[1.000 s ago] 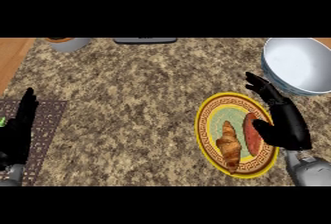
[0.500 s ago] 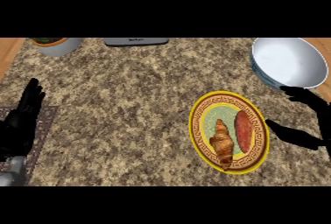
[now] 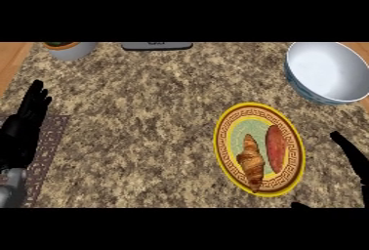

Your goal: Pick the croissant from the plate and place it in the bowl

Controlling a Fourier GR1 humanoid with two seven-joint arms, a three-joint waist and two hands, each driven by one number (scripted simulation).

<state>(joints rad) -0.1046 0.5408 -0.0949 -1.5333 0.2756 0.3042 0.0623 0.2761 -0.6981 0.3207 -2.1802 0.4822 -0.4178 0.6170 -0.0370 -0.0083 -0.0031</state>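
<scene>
Left hand (image 3: pixel 22 132): all black, matte, long slim fingers tapering to rounded tips, broad dark palm below them. Surface plain, no markings, screws or cables visible. Just below the hand, a grey forearm (image 3: pixel 9 188) begins, lighter and smooth, rounded like a cylinder, with a paler highlight along its edge. Right hand (image 3: pixel 353 158): also black; only a thin pointed finger shape and a small dark tip below it show, so no further detail.

The croissant (image 3: pixel 250 161) lies on the yellow plate (image 3: pixel 229 122) beside a reddish food piece (image 3: pixel 275 143). The white bowl (image 3: pixel 328 72) stands far right. The left hand (image 3: pixel 25 124) rests open at left; the right hand (image 3: pixel 352 153) shows only fingers at the right edge.
</scene>
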